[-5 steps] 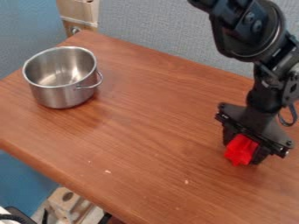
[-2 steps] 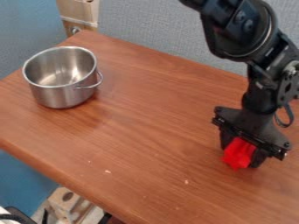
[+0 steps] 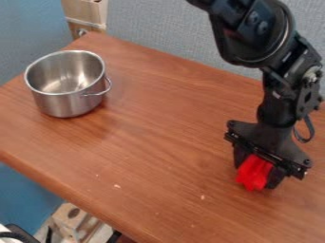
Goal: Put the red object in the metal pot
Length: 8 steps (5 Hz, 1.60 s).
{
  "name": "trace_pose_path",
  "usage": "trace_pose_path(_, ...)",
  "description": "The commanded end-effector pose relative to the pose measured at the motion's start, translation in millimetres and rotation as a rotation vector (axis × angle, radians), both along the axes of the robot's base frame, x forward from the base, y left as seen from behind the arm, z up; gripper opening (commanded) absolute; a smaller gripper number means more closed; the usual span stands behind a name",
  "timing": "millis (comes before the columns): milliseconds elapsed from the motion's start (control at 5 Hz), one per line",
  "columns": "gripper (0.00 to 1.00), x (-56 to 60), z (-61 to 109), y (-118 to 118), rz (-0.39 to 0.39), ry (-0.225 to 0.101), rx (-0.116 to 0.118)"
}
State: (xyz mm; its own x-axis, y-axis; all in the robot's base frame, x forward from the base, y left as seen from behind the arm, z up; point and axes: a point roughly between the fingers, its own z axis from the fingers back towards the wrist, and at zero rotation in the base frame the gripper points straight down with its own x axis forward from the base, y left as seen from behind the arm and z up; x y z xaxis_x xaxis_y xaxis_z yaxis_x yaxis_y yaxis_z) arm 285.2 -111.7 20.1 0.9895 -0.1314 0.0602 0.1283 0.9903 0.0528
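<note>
The red object [image 3: 256,174] is a bright red ridged block at the right of the wooden table [image 3: 152,123], its lower end sticking out below the black gripper [image 3: 259,167]. The gripper points straight down and is shut on the block, low over the tabletop. Whether the block touches the wood cannot be told. The metal pot [image 3: 66,83] stands upright and empty at the far left of the table, well apart from the gripper. The black arm rises from the gripper toward the top right.
The table's front edge runs diagonally across the lower left, and its right edge is out of view. A blue wall stands behind. A beige fixture [image 3: 86,13] hangs on the wall behind the pot. Bare wood lies between pot and gripper.
The gripper with the red block has shifted slightly left and toward the front edge. The pot has not moved.
</note>
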Motion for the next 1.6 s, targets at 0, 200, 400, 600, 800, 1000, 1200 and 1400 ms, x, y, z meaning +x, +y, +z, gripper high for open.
trace_pose_path(0,0.00,-8.2,2.4,9,0.006,0.029,0.008)
trace_pose_path(200,0.00,-8.2,11.2,12,0.015,0.020,-0.002)
trace_pose_path(400,0.00,-7.7,18.5,14,0.022,0.013,-0.011)
trace_pose_path(600,0.00,-7.5,23.6,15,0.028,0.009,-0.018)
trace_pose_path(800,0.00,-7.6,30.1,17,0.034,0.004,-0.025)
trace_pose_path(1000,0.00,-7.7,36.2,18,0.040,-0.001,-0.032)
trace_pose_path(1200,0.00,-7.4,43.0,19,0.047,-0.007,-0.038)
trace_pose_path(1400,0.00,-5.7,53.3,21,0.056,-0.019,-0.047)
